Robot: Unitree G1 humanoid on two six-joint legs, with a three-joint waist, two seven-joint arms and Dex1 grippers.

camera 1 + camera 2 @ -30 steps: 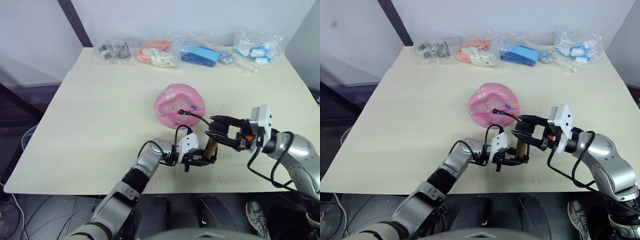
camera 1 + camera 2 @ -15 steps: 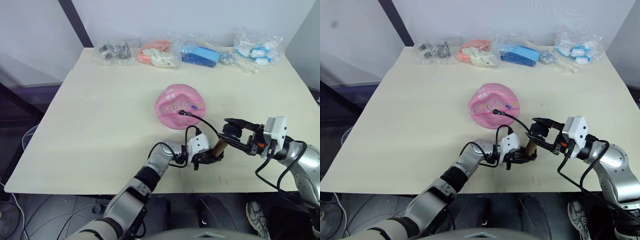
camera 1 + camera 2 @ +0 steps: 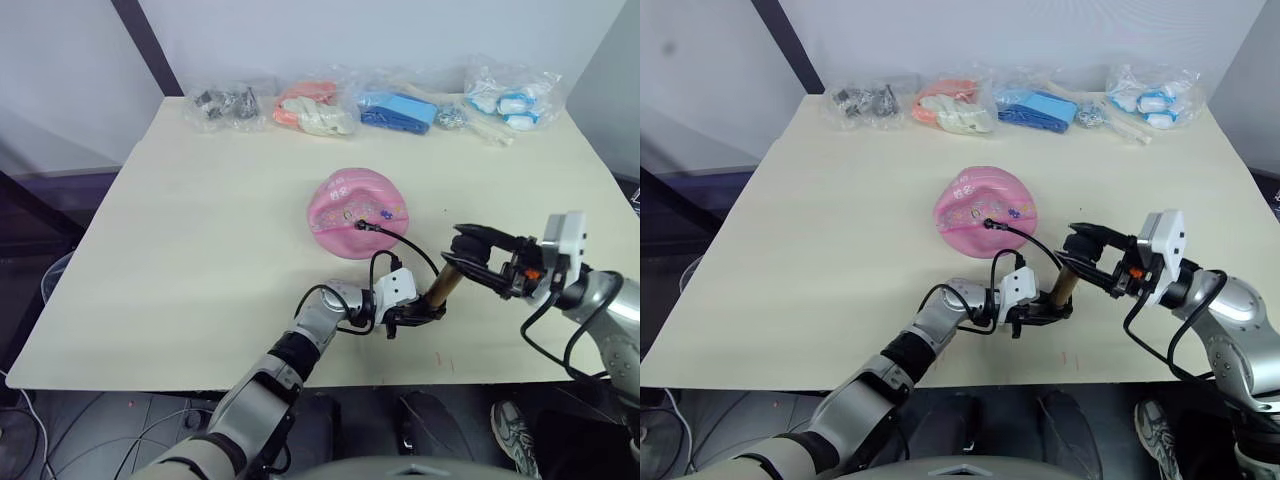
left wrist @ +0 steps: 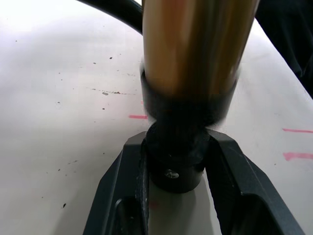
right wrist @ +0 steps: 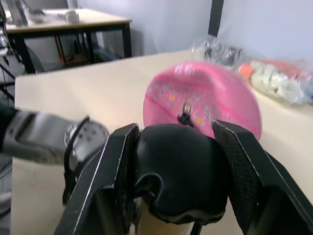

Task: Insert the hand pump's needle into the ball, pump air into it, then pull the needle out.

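The pink ball (image 3: 358,210) lies dented at the table's middle. The needle (image 3: 362,225) on its small black fitting sits in the ball's valve, and the thin black hose (image 3: 408,246) loops from it back to the hand pump (image 3: 440,289). The pump's gold cylinder leans up to the right, just in front of the ball. My left gripper (image 3: 420,312) is shut on the pump's lower black end cap (image 4: 175,164), low over the table. My right gripper (image 3: 458,250) is shut on the black handle (image 5: 180,171) at the pump's upper end.
Several clear bags line the table's far edge: dark parts (image 3: 225,103), pink-orange items (image 3: 315,108), blue items (image 3: 400,108) and white-blue items (image 3: 510,98). The table's front edge (image 3: 200,372) runs close in front of the left gripper.
Both grippers have moved right with the pump. The right gripper has kept its height with the handle, and the cylinder now leans more to the right. The ball has stayed put.
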